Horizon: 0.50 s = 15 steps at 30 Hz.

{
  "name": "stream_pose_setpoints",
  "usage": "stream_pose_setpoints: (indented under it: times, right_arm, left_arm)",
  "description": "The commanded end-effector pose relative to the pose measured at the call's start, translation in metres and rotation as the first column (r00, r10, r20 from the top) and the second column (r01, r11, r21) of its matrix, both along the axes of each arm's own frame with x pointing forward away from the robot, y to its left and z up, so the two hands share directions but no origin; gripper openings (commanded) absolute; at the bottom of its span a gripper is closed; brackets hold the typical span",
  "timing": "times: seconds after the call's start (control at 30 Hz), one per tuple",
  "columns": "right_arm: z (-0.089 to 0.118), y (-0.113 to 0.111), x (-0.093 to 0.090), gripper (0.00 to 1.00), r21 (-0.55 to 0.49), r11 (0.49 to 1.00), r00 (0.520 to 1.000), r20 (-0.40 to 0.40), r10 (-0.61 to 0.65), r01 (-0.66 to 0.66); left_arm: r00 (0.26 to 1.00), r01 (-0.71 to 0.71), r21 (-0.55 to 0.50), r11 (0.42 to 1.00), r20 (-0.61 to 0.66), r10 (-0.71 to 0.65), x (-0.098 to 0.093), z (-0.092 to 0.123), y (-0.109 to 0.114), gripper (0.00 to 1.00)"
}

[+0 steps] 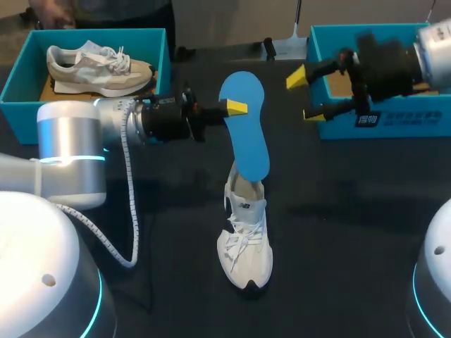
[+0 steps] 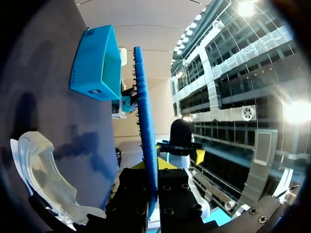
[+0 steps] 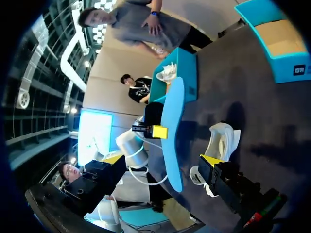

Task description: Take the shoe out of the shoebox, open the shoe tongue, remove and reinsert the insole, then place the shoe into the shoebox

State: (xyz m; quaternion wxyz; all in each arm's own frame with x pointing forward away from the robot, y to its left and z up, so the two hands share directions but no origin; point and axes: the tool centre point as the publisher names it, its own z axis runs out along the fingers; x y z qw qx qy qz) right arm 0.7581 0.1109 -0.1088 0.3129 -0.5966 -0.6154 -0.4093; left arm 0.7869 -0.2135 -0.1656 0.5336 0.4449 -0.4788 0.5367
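Head view: left gripper [image 1: 232, 108] is clamped on the blue insole [image 1: 244, 130] near its far end, one yellow tip on the upper face and the other finger hidden beneath it. The insole is held roughly level, high over the middle of the table [image 1: 352, 211]. Its near end overlaps the opening of the white shoe [image 1: 245, 236] in this view, but is well above it, not inside. The shoe sits mid-table, toe toward the near edge. Right gripper [image 1: 305, 96] hangs with fingers wide apart, gripping nothing, in front of the far-right shoebox [image 1: 366, 127] and well apart from the insole. The far-left shoebox [image 1: 14, 88] at the far left corner has a beige shoe [image 1: 99, 70] in it. Left wrist view: insole [image 2: 145, 111] shows edge-on, running straight out between the left gripper's [image 2: 149, 166] fingers, both pressed on it. White shoe [image 2: 43, 170] lies beside and below the gripper, with the far-right shoebox [image 2: 95, 63] ahead of it. Right wrist view: right gripper [image 3: 160, 159] is spread wide and touches nothing. Insole [image 3: 173, 126] is ahead of it with the left gripper's yellow tip on its face. White shoe [image 3: 221, 143] is well below the insole's near end. Far-left shoebox [image 3: 187, 68] is behind the insole, far-right shoebox [image 3: 272, 43] off to the side.
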Motion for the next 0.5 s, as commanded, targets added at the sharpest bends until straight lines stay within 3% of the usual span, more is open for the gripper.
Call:
stream_pose_setpoints:
  times: [0.03,0.43,0.5]
  right_arm:
    - [0.0085,0.0105,-0.0016,1.0,-0.231,0.971,0.997,-0.03,-0.069,0.061]
    - [0.0085,0.0105,-0.0016,1.0,-0.231,0.971,0.997,-0.03,-0.069,0.061]
    - [0.0068,0.0133,0.002,1.0,-0.299,0.95,0.996,0.028,-0.088,0.092]
  left_arm:
    - [1.0,-0.002,0.001,1.0,0.0,0.002,-0.0011,0.0001,0.0003,0.0]
    - [1.0,-0.002,0.001,1.0,0.0,0.002,-0.0011,0.0001,0.0003,0.0]
    - [1.0,-0.002,0.001,1.0,0.0,0.002,-0.0011,0.0001,0.0003,0.0]
